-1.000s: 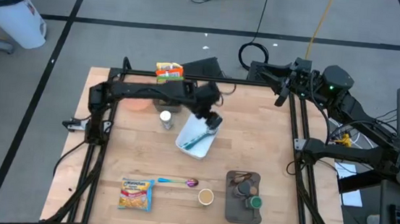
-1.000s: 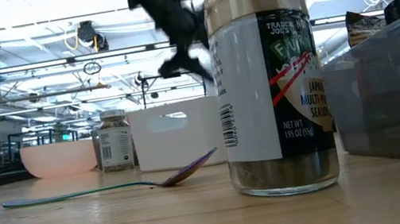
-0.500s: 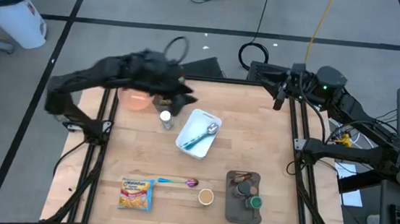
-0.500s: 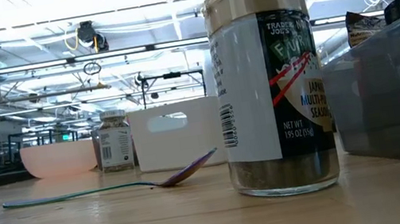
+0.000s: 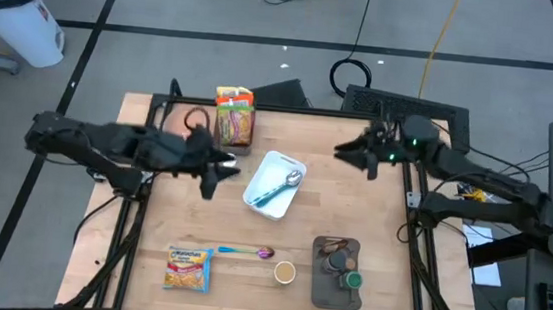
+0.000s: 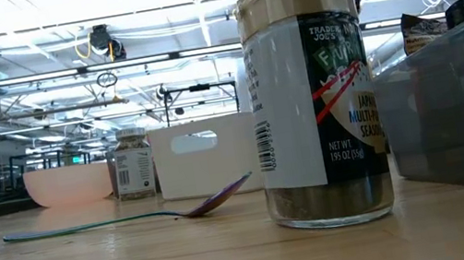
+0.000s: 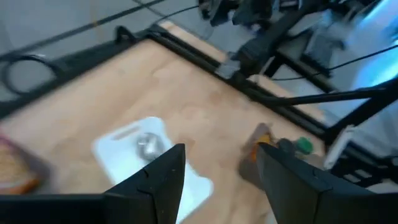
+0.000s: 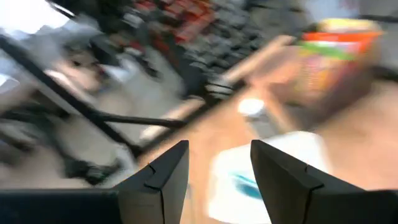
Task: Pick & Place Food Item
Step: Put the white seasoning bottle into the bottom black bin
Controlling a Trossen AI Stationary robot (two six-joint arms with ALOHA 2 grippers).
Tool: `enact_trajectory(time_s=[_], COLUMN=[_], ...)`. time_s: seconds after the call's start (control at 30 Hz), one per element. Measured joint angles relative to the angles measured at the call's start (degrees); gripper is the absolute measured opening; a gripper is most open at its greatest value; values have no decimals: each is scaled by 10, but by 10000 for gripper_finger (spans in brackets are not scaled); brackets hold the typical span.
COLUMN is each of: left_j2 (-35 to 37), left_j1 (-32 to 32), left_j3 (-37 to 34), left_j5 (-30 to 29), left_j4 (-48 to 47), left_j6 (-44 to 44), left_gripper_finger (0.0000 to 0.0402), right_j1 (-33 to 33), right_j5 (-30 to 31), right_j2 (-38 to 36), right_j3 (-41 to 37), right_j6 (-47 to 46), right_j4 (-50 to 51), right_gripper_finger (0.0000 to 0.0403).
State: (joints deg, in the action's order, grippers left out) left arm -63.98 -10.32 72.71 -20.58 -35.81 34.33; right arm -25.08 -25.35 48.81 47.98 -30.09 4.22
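A yellow noodle packet [image 5: 187,268] lies flat near the table's front left. An orange-and-green snack box [image 5: 234,115] stands upright at the far edge. The white tray [image 5: 268,164] at mid-table holds a teal spoon [image 5: 279,186]. My left gripper [image 5: 217,174] hovers open just left of the tray, nothing between its fingers [image 7: 163,180]. My right gripper [image 5: 349,153] hangs open in the air to the tray's right, toward the far right. In the right wrist view it looks across at the tray [image 8: 280,163] and the box [image 8: 336,56].
A second spoon [image 5: 244,252] and a seasoning jar [image 5: 284,271] sit on the wood near the front. Beside them is a dark bin [image 5: 336,286] with a green-lidded thing. A pink bowl [image 6: 68,184] and a small spice jar [image 6: 133,162] stand behind. Black frame rails border the table.
My left gripper has drawn back from over the white tray toward the table's left edge and risen; it stays open. My right gripper has come down from the far right corner, toward the tray, and has rolled. The tray and the spoon in it have kept still.
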Motion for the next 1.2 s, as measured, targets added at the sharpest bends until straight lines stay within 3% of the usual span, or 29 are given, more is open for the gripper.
enact_trajectory(time_s=[0.17,0.27,0.37,0.63,0.87,1.03,1.2], left_j2=[22,22,19,11,10,1,-5], left_j1=[-24,-30,-29,-12,22,47,70], left_j3=[-152,-213,-251,-277,-277,-277,-277], left_j5=[24,40,49,-9,-11,-48,-51], left_j4=[187,267,316,374,461,592,641], left_j6=[32,53,81,90,44,63,-2], left_gripper_finger=[207,207,207,207,207,207,207], right_j1=[72,115,151,206,208,203,175], right_j5=[18,95,178,253,256,255,245], right_j2=[16,35,52,84,106,111,110], right_j3=[-135,-194,-228,-240,-240,-240,-240], right_j6=[-121,-162,-174,-171,-172,-178,-139], right_j4=[-351,-538,-640,-666,-676,-695,-718], right_gripper_finger=[164,164,164,164,164,164,164])
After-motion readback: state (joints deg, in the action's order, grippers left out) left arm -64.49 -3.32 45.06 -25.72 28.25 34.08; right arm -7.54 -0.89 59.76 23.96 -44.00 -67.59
